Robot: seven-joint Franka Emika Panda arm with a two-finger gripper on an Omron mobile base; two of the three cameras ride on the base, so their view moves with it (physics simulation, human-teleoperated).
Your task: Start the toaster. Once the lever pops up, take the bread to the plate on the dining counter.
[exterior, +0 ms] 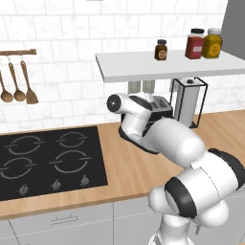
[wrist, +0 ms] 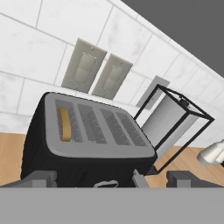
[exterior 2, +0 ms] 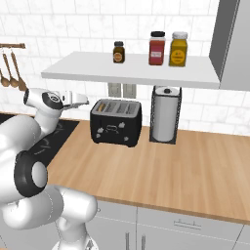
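Waiting by toaster [exterior 2: 116,122]: black, four-slot, on wooden counter [exterior 2: 185,171] against tiled wall, just beside wire-framed paper towel stand [exterior 2: 165,114]. Bread [wrist: 64,124]: tan slice seated in end slot (top edge just showing). Gripper [wrist: 111,178]: jaws wide apart, empty, close above toaster's front, not touching. Progress: lever already pressed; toaster running. Remaining: await pop-up, lift bread, carry to plate on dining counter.
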